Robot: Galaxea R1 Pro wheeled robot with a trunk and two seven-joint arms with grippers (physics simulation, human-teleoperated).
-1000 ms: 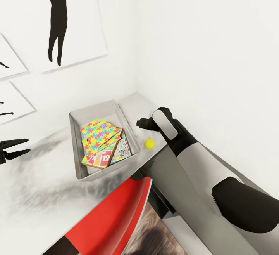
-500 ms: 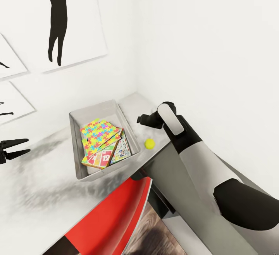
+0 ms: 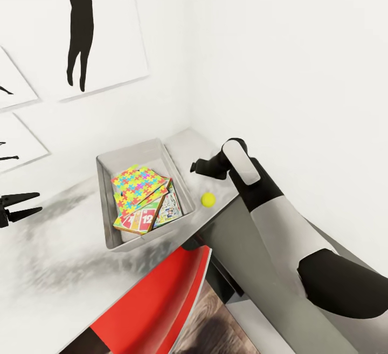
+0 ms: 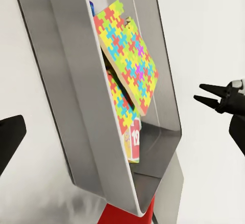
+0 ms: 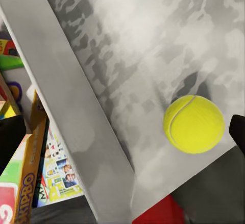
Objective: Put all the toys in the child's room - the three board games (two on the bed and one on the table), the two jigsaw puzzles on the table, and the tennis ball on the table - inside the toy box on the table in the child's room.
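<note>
the tennis ball [image 3: 208,199] lies on the table [image 3: 59,257] just right of the toy box [image 3: 108,208], apart from its right wall and close to the table's near right edge. in the right wrist view the tennis ball [image 5: 194,124] rests on bare mottled grey surface beside the toy box's sloping wall [image 5: 66,111].

the toy box sits toward the far right corner of the table, where two white walls meet. inside it the jigsaw puzzles [image 3: 138,184] lie stacked on top, tilted, and the board games [image 3: 143,217] lie beneath them, a red and yellow printed one nearest and a pale one with pictures at its right. the left wrist view shows the puzzles [image 4: 127,60] leaning over the games [image 4: 133,143] inside the grey bin.

the right pincer [image 3: 194,168] hovers above the table just beyond the ball, right of the toy box, holding nothing; how wide its fingers are parted i cannot tell. the left pincer [image 3: 29,204] is at the far left over the table, well apart from the box, its two dark fingers spread and empty.

a red chair back [image 3: 156,300] stands at the table's near edge. black and white pictures [image 3: 81,30] hang on the far wall.
</note>
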